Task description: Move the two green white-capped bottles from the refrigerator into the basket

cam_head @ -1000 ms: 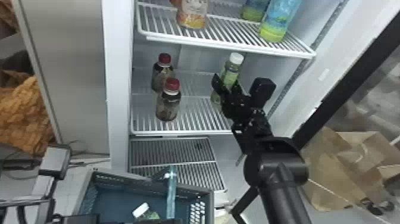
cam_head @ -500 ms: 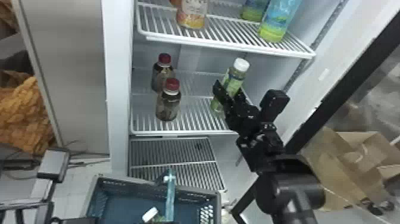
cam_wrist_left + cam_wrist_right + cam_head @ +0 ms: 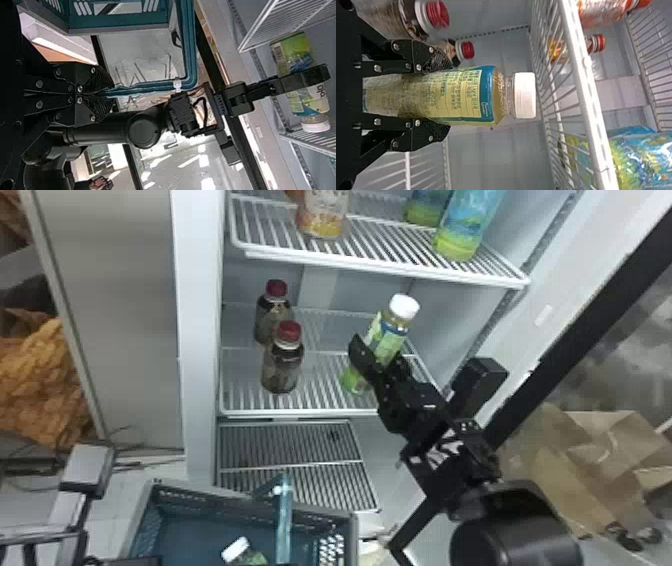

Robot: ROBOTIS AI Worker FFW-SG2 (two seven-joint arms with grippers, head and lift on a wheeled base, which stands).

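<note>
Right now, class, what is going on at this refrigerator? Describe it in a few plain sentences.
A robot is moving drinks. Its right pincer grips a green white-capped bottle, which leans at the refrigerator's middle shelf. Its left pincer is closed on the handle of the basket. Another white-capped bottle is already in the basket, so the one in the right pincer is yet to go in. Two red-capped bottles stand on that shelf.
</note>
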